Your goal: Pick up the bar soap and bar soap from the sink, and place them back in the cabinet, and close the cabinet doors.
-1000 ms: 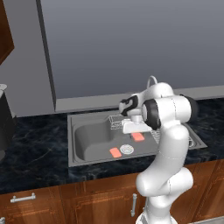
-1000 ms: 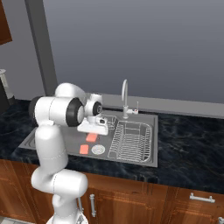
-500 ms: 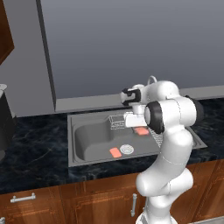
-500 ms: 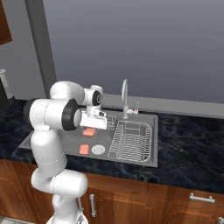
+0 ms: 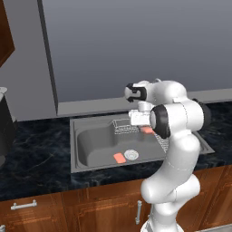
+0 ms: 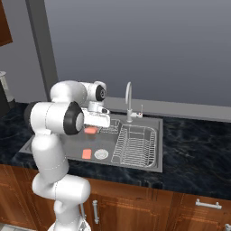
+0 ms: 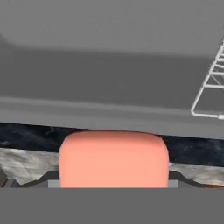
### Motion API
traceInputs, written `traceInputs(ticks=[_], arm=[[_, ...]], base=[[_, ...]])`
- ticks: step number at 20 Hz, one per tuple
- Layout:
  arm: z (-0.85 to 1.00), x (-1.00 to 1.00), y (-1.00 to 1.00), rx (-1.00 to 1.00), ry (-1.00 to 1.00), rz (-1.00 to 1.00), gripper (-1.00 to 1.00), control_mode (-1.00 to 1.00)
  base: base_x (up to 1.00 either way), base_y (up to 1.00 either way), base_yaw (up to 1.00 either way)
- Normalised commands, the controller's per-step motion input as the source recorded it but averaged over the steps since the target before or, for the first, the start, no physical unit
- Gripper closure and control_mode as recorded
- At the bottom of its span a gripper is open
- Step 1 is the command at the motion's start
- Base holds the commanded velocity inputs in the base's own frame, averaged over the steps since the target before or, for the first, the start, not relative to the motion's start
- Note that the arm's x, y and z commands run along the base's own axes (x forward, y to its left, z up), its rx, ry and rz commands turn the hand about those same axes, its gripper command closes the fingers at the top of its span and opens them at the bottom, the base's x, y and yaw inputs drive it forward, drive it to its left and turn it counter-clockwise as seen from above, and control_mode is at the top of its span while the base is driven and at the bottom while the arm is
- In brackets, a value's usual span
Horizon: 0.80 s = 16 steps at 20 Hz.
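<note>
- The gripper (image 5: 146, 130) hangs above the sink (image 5: 90, 145), over its back part near the small wire basket (image 5: 121, 127), with its fingers closed on one bar of soap (image 5: 147, 130).
- In the hand view that held soap (image 7: 113, 158) sits large and pink between the two fingers, whose dark tips are mostly hidden behind it.
- From the right base view the held soap (image 6: 91, 130) shows just under the white hand, clear of the basin floor.
- The second bar of soap (image 5: 119, 157) lies flat on the sink floor, just beside the round drain (image 5: 131, 154) and toward the front wall of the basin.
- In the right base view this loose soap (image 6: 86, 154) lies next to the drain (image 6: 100, 154), well apart from the held one.
- A wire dish rack (image 6: 134, 144) fills the right part of the sink, and a curved tap (image 6: 128, 100) stands behind it.
- The sink (image 6: 149, 166) is set into a dark marbled counter (image 6: 194, 153).
- Low wooden cabinets (image 5: 68, 208) with short silver handles run beneath the counter.
- A corner of a reddish-brown wall cabinet (image 5: 5, 31) shows at the upper left of the left base view; whether its doors are open cannot be told from here.
- No brand, label or writing can be read on the soaps or anything else.
</note>
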Motion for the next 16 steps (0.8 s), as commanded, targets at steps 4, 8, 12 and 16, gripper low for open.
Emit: traceInputs(ticks=[4, 8, 12, 16], arm=[[0.37, -0.24, 0.0, -0.01, 0.0, 0.0, 1.0, -1.0], [0.5, -0.34, 0.0, -0.02, -0.03, 0.0, 1.0, -1.0], [0.34, -0.46, 0.0, -0.01, -0.06, 0.0, 1.0, -1.0], [0.27, -0.31, 0.0, -0.01, -0.07, 0.0, 1.0, -1.0]], base=[[0.0, 0.0, 0.0], [0.0, 0.0, 0.0], [0.0, 0.0, 0.0], [0.0, 0.0, 0.0]])
